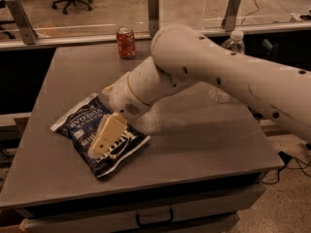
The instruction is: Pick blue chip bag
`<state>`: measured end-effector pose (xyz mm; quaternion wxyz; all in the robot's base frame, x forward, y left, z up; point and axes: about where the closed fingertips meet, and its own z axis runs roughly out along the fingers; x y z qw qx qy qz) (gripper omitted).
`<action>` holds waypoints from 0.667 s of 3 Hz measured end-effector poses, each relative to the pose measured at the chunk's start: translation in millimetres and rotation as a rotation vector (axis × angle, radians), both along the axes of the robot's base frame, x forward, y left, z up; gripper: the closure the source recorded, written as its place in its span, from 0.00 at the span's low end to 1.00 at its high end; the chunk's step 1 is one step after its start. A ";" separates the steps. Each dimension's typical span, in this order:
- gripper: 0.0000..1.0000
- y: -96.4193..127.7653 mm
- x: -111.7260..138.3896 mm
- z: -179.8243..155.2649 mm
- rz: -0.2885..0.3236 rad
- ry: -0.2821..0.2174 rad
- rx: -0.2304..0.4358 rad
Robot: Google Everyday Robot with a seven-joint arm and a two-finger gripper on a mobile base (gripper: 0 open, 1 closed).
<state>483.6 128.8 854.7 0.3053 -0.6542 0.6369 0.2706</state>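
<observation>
The blue chip bag (82,127) lies flat on the grey table (194,149) at the front left, dark navy with white lettering and white-edged ends. My gripper (99,148) hangs from the white arm directly over the middle of the bag, its cream finger (107,135) pointing down and to the left onto the bag's surface. The finger covers part of the lettering.
A red can (126,42) stands at the table's far edge, left of centre. A clear water bottle (228,57) stands at the back right, mostly hidden by my arm. A glass barrier with metal posts runs behind the table. A drawer front sits below the front edge.
</observation>
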 end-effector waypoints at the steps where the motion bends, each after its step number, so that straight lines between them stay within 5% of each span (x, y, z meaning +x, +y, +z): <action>1: 0.18 2.7 0.3 -19.5 -0.057 0.070 0.011; 2: 0.41 5.9 0.5 -26.0 -0.088 0.106 0.021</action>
